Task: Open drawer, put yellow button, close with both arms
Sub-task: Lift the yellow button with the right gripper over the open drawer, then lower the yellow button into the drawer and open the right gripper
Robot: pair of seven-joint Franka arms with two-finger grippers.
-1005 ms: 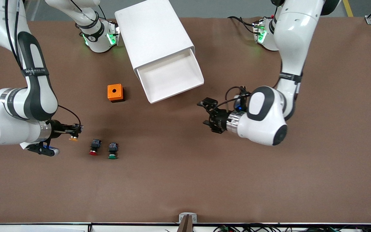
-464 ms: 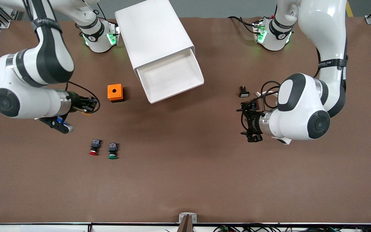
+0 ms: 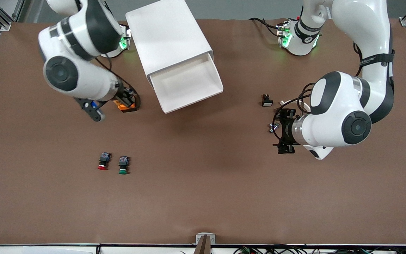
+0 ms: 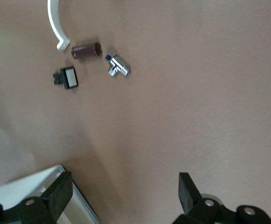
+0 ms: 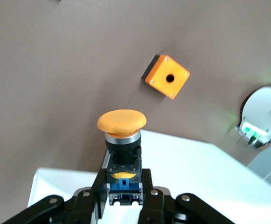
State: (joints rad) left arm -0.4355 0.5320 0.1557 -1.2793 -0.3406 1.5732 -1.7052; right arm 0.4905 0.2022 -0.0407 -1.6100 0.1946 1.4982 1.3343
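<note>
The white cabinet (image 3: 169, 38) lies near the robots' bases, and its top drawer (image 3: 187, 84) is pulled open, showing a bare white tray. My right gripper (image 3: 129, 97) is shut on the yellow button and holds it in the air over the orange box (image 3: 123, 106), beside the drawer. In the right wrist view the yellow button (image 5: 121, 123) stands cap outward from my right gripper (image 5: 123, 186), above the white cabinet (image 5: 205, 172). My left gripper (image 3: 281, 132) is open and empty over bare table toward the left arm's end. It also shows in the left wrist view (image 4: 123, 196).
A red-capped button (image 3: 101, 161) and a green-capped button (image 3: 123, 165) lie nearer the camera than the orange box (image 5: 167, 77). A white-faced switch (image 3: 266, 101) (image 4: 66, 78), a brown cylinder (image 4: 86, 50), a chrome fitting (image 4: 116, 65) and a white curved piece (image 4: 56, 23) lie by my left gripper.
My right gripper has lifted the yellow button from beside the red one and carried it toward the drawer. My left gripper has drawn away from the drawer toward the left arm's end.
</note>
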